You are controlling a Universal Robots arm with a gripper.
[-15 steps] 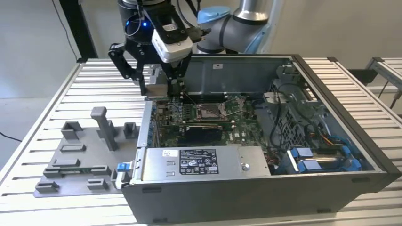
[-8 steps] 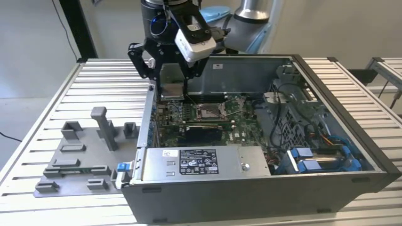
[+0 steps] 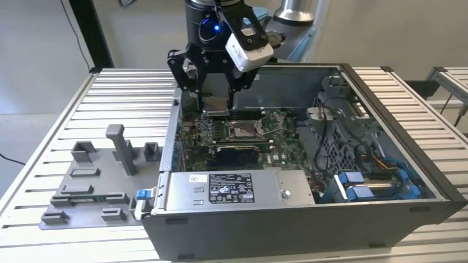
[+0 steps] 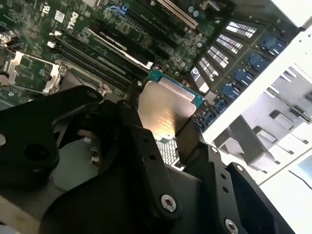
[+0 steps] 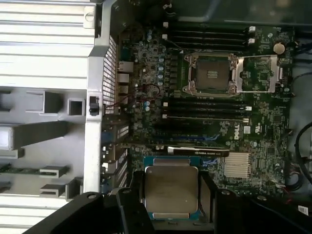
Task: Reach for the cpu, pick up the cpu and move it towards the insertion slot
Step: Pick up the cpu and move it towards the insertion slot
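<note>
The gripper hangs over the open computer case, its black fingers clamped on opposite edges of the cpu — silvery top up, clear of the board. In the exterior view the chip sits above the back part of the motherboard, near the insertion slot but not over it yet. The slot's frame stands open, lever thrown aside. The risk looks plain: an edge grip on a thin plate could slip or tilt, and a skewed chip would likely catch the frame or damage the contacts. Memory slots flank the socket, cables crowd the exterior view's right, and the grey fixture plate lies outside the case.
</note>
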